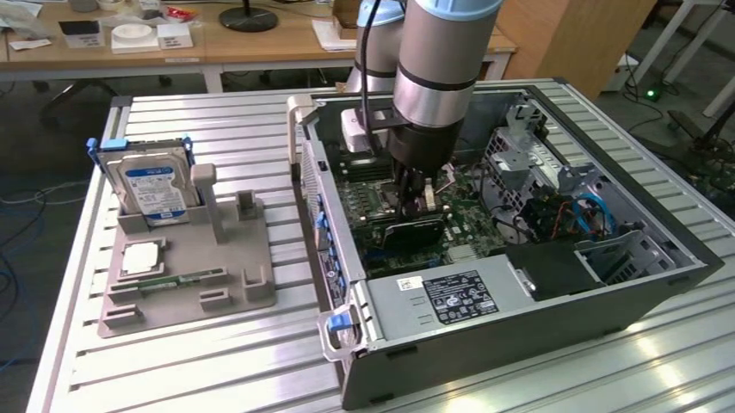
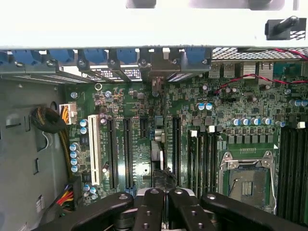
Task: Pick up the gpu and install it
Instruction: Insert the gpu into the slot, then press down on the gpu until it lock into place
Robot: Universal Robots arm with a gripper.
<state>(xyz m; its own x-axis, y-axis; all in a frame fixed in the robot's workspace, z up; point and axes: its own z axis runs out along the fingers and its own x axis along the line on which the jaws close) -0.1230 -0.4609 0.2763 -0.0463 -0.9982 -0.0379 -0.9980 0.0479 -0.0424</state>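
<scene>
My pincer is down inside the open computer case, its fingers drawn narrow and clamped on the gpu, which I hold edge-on, standing upright over the motherboard among the long black expansion slots. On the grey holder at the exterior view's left, the hard drive stands upright, well apart from me.

I'm watching through the exterior view from above and off to one side, looking down across the slatted table at the open computer case and the arm. My wrist view is looking straight down, close over the motherboard, which both views are sharing.
</scene>
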